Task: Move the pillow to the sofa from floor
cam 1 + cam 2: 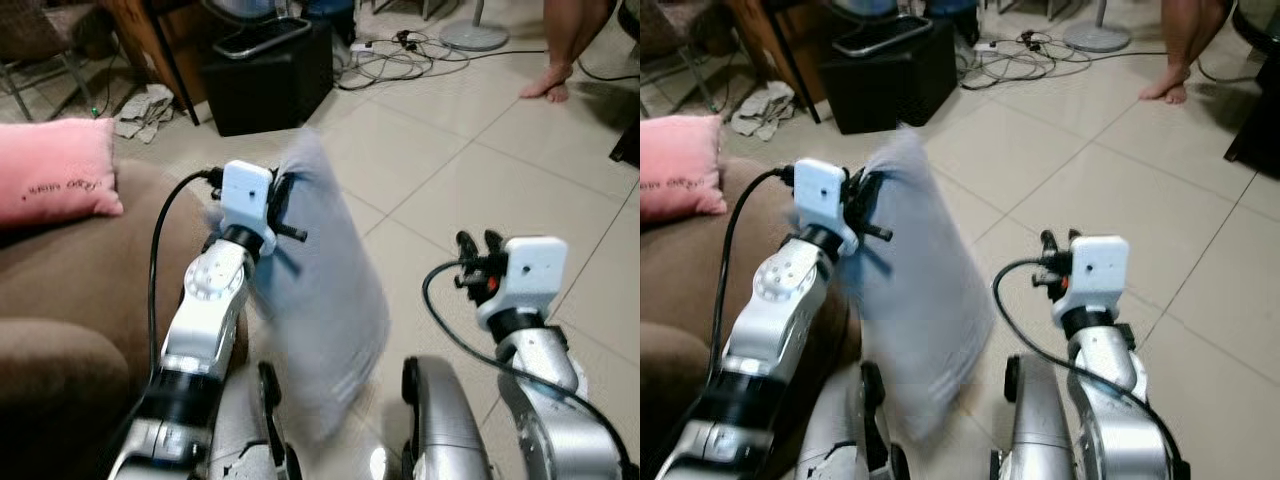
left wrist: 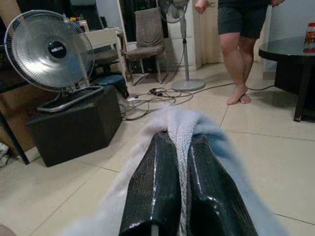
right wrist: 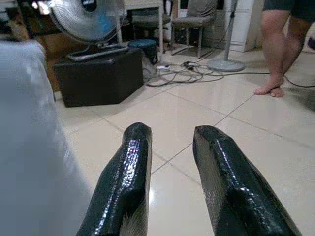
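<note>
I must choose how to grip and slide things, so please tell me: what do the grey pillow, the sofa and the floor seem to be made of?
The grey pillow looks like fleecy, plush fabric: a nubbly pile shows where the left gripper pinches it. The sofa seems brown matte cloth, perhaps suede-like, without shine. The floor appears to be glazed beige tile, with grout lines and soft reflections.

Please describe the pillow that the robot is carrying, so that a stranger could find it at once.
Start at the brown sofa on the robot's left. Just beside its arm, the left gripper pinches the pale blue-grey pillow, which hangs above the tiled floor. The other pillow is pink and lies on the sofa.
</note>
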Motion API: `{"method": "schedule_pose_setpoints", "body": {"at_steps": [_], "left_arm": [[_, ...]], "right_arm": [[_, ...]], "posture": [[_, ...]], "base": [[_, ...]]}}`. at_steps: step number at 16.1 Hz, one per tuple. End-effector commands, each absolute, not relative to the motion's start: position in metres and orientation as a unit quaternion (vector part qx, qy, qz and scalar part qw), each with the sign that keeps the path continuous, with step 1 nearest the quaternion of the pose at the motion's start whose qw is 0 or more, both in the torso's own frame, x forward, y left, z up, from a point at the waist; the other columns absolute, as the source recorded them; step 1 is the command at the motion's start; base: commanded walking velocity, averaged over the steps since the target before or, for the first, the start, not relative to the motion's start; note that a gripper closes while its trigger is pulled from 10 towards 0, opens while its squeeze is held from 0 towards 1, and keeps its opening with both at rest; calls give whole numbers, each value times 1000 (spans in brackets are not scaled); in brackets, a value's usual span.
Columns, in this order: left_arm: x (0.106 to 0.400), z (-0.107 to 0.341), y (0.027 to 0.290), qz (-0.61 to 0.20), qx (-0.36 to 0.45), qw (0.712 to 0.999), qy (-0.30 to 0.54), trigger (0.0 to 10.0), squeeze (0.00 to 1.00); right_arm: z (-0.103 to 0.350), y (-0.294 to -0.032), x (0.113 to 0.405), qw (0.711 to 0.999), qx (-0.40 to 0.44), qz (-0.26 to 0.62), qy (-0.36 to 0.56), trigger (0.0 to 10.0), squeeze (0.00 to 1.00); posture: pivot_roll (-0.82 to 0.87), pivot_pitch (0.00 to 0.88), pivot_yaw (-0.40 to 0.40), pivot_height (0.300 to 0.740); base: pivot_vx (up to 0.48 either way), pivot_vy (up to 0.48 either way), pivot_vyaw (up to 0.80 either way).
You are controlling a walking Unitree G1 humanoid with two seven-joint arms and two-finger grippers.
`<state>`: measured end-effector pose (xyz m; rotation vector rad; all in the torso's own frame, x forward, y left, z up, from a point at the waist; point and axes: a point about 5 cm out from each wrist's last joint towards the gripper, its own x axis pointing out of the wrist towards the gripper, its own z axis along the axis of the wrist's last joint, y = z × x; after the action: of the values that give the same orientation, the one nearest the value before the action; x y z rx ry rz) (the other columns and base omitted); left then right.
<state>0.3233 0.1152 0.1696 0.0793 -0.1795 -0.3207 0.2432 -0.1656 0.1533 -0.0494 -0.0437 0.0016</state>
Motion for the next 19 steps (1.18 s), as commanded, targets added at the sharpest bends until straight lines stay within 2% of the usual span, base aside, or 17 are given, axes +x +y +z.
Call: {"method": "schedule_pose_setpoints", "body": {"at_steps": [1, 13, 18, 19], "left_arm": [[321, 184, 114, -153, 42, 980, -123, 10000, 0], [319, 187, 103, -165, 39, 977, -127, 10000, 0], [320, 189, 97, -180, 38, 975, -128, 10000, 0], [321, 189, 93, -184, 36, 974, -126, 10000, 0]], "right_arm": [[159, -164, 242, 999, -20, 2, -31, 10000, 0], [153, -169, 241, 1000, -21, 4, -7, 10000, 0], [148, -171, 241, 999, -42, -1, 11, 10000, 0], [145, -169, 240, 998, -55, 11, 16, 10000, 0]], "posture": [[-134, 0, 98, 625], [-139, 0, 92, 740], [-140, 0, 93, 740], [-141, 0, 96, 740]], "base": [[0, 0, 0], [0, 0, 0], [0, 0, 0], [296, 0, 800]]}}
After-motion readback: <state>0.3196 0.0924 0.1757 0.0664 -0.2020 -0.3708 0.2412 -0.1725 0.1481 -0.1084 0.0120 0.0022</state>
